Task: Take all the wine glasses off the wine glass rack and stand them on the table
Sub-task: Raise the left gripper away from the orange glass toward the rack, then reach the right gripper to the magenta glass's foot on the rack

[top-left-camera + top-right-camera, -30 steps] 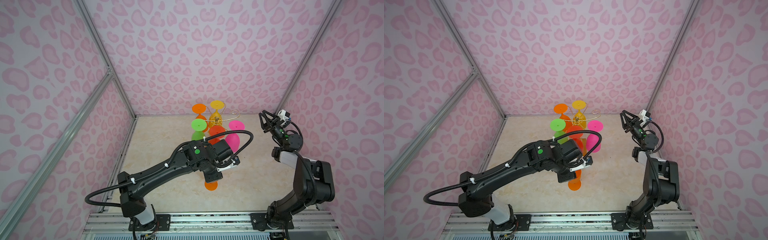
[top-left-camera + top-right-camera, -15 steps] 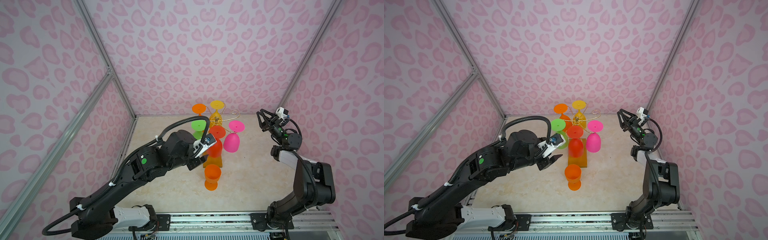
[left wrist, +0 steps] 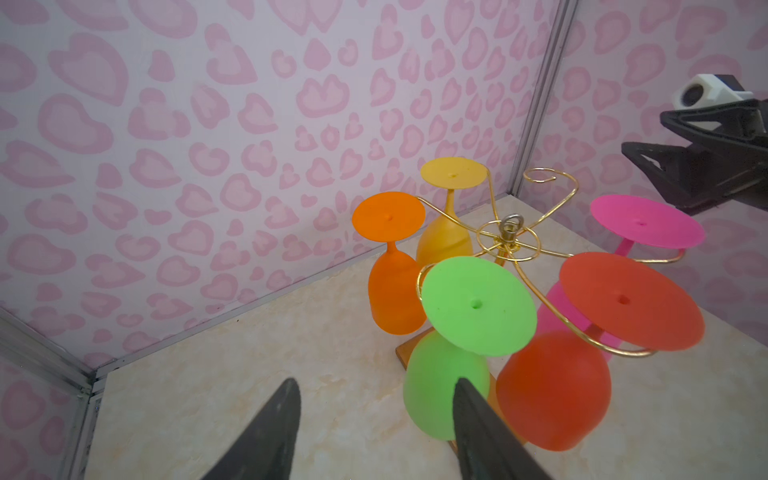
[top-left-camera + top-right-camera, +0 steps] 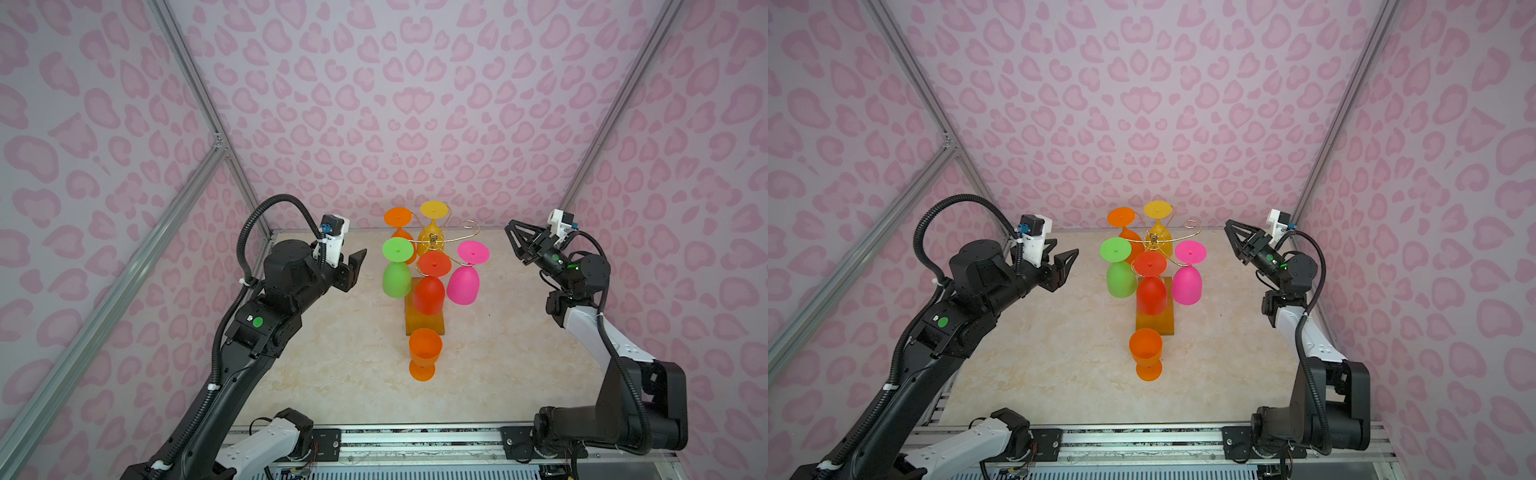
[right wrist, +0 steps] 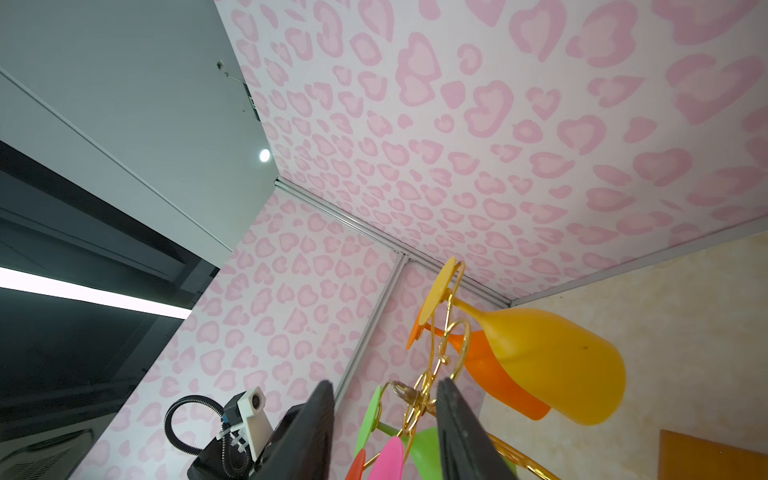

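pink heart-print walls (image 4: 415,104), beige marbled tabletop (image 4: 353,374)

Robot lab booth: heart-patterned walls (image 4: 415,104), aluminium framing (image 4: 191,83).

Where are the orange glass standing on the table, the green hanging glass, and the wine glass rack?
upright orange glass (image 4: 424,349): a top view, on its bowl.
green glass (image 3: 478,305): left wrist view, on its round foot.
wine glass rack (image 4: 424,325): a top view, on its amber base.
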Robot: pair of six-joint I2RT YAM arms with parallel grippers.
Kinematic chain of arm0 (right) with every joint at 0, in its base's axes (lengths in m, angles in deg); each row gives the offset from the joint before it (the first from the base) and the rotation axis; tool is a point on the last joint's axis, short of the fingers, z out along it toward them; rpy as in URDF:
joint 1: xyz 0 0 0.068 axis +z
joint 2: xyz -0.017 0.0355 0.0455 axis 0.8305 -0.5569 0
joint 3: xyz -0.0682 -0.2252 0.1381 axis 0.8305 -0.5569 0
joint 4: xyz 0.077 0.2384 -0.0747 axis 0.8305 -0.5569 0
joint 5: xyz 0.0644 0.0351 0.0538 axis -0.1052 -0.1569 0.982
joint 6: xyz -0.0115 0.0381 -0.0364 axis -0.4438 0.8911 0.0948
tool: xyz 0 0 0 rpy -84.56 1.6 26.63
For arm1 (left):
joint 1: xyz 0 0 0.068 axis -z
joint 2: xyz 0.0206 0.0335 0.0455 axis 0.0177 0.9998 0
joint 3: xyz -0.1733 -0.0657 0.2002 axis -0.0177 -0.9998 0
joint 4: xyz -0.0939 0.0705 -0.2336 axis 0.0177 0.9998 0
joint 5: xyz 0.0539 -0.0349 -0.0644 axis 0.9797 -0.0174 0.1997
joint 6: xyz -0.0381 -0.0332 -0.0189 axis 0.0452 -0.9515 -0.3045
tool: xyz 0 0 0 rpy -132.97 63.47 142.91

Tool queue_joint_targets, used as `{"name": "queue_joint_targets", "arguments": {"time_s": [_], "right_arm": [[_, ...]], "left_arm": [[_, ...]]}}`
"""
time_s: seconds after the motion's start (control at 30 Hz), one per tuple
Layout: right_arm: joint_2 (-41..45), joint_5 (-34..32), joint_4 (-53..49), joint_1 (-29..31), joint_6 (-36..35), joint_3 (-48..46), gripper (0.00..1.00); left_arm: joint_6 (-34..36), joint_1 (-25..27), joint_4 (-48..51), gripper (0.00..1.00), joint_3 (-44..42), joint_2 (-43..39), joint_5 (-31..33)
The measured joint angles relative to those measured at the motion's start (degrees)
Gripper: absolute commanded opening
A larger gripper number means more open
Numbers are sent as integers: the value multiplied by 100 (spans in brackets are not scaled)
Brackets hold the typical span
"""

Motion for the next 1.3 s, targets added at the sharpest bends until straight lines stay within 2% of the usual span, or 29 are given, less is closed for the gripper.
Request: {"name": "queue_joint_targets", "arguments": {"time_s": [0.17,0.4,0.73,1.3], "right_arm": [[566,-160,-2356,144,-1670,413,43],[837,-251,-3952,378,-2629,398,43],[1119,-492,-4317,625,-2769,286,42],[1405,-960,-4282,962,-2551,313,40]], "left_arm": [[-684,-743,-763,61,-448,170,-667],[-1539,-1362,-1784,61,-935,426,-1370],[-2151,-1652,-2599,61,-1381,643,-1775],[-2352,-1683,-3119,61,-1781,909,-1996]]}}
